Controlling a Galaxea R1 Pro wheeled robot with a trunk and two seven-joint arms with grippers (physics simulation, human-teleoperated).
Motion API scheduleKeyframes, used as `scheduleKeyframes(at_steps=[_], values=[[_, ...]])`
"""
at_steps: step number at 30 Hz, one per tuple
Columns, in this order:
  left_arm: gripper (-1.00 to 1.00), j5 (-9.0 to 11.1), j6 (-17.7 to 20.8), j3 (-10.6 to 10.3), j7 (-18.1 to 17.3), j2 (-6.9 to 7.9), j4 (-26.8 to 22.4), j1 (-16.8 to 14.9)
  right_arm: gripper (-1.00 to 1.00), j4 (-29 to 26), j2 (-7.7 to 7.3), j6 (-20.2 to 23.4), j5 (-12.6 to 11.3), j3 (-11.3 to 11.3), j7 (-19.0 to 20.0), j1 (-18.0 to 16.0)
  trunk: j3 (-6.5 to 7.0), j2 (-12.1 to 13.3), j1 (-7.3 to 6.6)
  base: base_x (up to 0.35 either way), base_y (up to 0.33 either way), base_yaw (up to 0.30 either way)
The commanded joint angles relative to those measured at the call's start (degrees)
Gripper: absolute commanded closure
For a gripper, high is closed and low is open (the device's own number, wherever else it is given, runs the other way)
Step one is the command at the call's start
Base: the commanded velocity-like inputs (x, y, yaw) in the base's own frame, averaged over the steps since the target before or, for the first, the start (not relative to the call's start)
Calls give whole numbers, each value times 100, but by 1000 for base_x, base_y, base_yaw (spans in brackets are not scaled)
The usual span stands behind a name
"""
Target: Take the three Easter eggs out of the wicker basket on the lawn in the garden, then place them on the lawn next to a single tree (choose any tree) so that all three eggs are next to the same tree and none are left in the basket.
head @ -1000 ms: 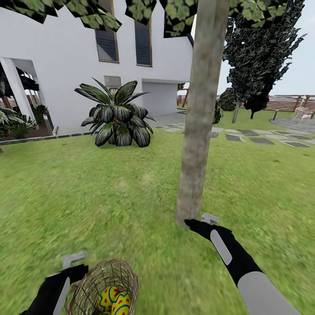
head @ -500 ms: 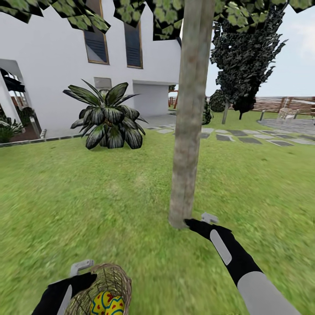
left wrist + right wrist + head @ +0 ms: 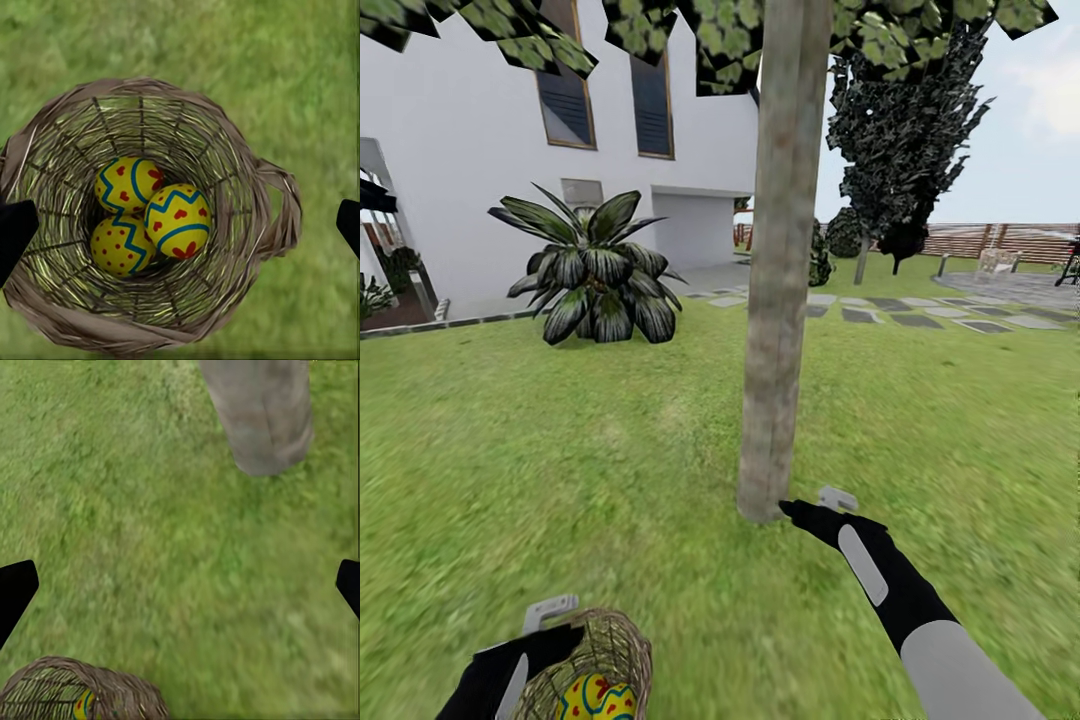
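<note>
The left gripper (image 3: 180,225) has its fingers spread wide, grasping nothing, poised directly over the wicker basket (image 3: 247,247). All three Easter eggs (image 3: 150,217) lie clustered at the basket's bottom, touching one another. The right gripper (image 3: 180,585) is likewise released and empty above the lawn (image 3: 560,450), near the foot of the tree (image 3: 775,300). The basket sits on grass near the trunk. No egg is out yet; the next move likely calls for lowering the left gripper onto the topmost egg

Open bright green lawn (image 3: 560,470) lies all round the thick grey-brown tree trunk (image 3: 775,300). The tan woven wicker basket (image 3: 225,150) has an unobstructed mouth above its three yellow painted eggs (image 3: 146,217); its thin handle (image 3: 289,210) lies folded to one side.
</note>
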Motion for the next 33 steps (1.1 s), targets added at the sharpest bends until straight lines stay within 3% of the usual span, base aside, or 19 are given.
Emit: scheduleKeyframes(at_steps=[1, 9, 27, 31, 33], values=[[-100, -26, 31, 20, -44, -4, 49, -36, -100, -7, -6, 17, -37, 20, -28, -4, -4, -4, 0, 0, 0, -135], [-100, -13, 15, 19, -48, 3, 656, -339, -100, -7, -6, 17, -37, 21, -28, -4, 17, -4, 0, 0, 0, -115], [-100, -16, -72, 19, -40, 35, 799, -410, -100, -7, -8, 17, -37, 21, -28, -4, 20, -4, 0, 0, 0, -6], [-100, -18, -66, 13, -40, 61, 1089, -607, -100, -7, -2, 17, -37, 21, -28, -4, 20, -4, 0, 0, 0, 0], [-100, -16, -72, 7, -38, 90, 1454, -854, -100, -10, -1, 17, -37, 21, -28, -4, 20, -4, 0, 0, 0, 0]])
